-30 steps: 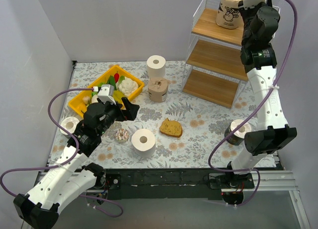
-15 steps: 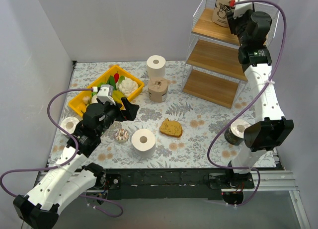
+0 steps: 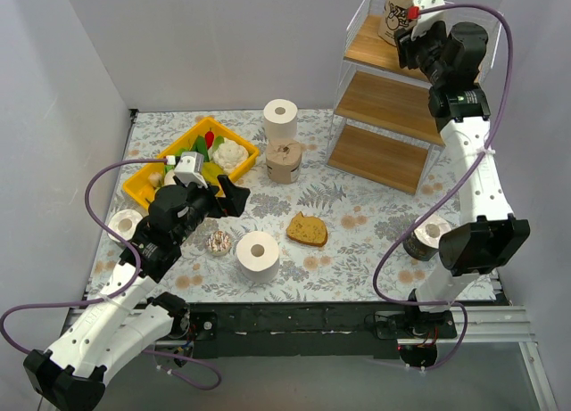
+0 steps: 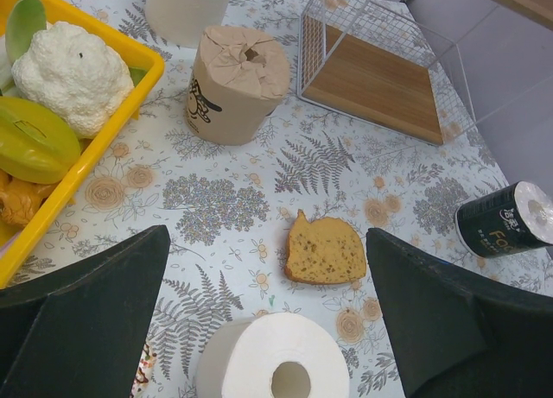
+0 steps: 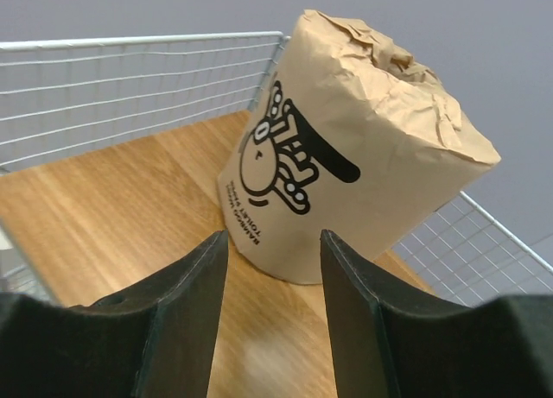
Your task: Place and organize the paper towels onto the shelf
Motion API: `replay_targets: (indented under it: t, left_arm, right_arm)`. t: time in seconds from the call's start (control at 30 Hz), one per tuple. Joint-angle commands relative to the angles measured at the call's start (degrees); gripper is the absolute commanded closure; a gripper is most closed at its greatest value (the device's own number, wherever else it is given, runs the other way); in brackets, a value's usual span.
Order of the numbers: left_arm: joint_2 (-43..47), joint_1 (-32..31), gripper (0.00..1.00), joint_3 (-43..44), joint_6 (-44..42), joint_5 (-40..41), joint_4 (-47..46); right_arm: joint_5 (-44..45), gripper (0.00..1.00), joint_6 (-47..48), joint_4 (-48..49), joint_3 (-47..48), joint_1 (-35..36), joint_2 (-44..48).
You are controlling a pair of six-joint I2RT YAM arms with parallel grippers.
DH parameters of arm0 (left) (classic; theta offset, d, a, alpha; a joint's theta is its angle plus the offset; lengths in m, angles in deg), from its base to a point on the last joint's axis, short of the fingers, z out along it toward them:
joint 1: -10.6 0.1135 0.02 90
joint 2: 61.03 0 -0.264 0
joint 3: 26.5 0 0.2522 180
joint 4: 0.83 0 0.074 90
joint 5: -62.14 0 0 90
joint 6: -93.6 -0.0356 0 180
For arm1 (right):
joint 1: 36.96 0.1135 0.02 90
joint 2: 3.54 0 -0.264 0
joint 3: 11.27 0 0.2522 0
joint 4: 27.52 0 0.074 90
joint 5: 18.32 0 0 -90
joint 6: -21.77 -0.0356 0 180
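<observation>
A tan printed paper towel roll stands upright on the top board of the white wire shelf. My right gripper is just in front of it, open, with nothing between its fingers. From above, that roll sits at the shelf's back corner, beside the right gripper. My left gripper hangs wide open over a white roll. On the table are a second tan roll, another white roll, a dark roll and a roll at the left edge.
A yellow tray with a cauliflower and other food sits at the left. A bread slice lies mid-table, and a small round sweet is beside the near white roll. The shelf's two lower boards are bare.
The right arm has swung left and its gripper has drawn back off the tan roll, which now stands further toward the shelf's back. The left arm has not moved.
</observation>
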Motion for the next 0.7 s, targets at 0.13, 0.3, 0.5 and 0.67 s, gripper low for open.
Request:
replay_targets:
  t: [0.13, 0.3, 0.5, 0.67]
  left_arm:
    - [0.64, 0.19, 0.02, -0.01, -0.85, 0.6, -0.04]
    - [1.61, 0.19, 0.02, -0.09, -0.59, 0.77, -0.13]
    - [1.52, 0.19, 0.02, -0.01, -0.41, 0.77, -0.13]
    - [2.75, 0.19, 0.02, 0.35, -0.33, 3.58, 0.57]
  right_arm:
    - [-4.89, 0.47, -16.89, -4.64, -0.75, 1.53, 10.72]
    - [12.32, 0.48, -19.02, -14.21, -5.85, 15.91, 16.26]
    - [11.92, 0.48, -30.17, -14.76, -20.67, 25.86, 22.76]
    - [17.62, 0.47, -30.54, -13.59, -26.61, 33.17, 19.81]
